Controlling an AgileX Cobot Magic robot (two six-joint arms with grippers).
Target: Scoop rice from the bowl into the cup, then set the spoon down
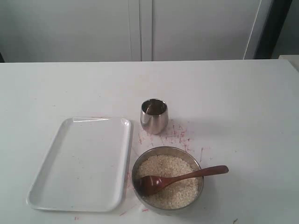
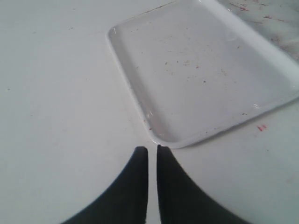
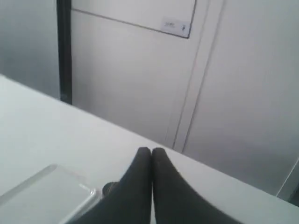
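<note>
two steel vessels on worktop [image 1: 243, 107], cup [image 1: 154, 119] near bowl [image 1: 164, 148] of rice [image 1: 163, 166], spoon [image 1: 182, 177] lying in rice, left end effector [image 2: 152, 149] narrowed to a slit, right end effector [image 3: 151, 150] pressed together, both empty, cabinet label [image 3: 176, 25] unreadable

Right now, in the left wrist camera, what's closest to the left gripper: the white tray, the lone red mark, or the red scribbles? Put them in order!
From the left gripper:
1. White tray: its corner sits just ahead of the gripper.
2. Lone red mark: off to one side, beside the tray's near edge.
3. Red scribbles: beyond the tray's far edge.
</note>
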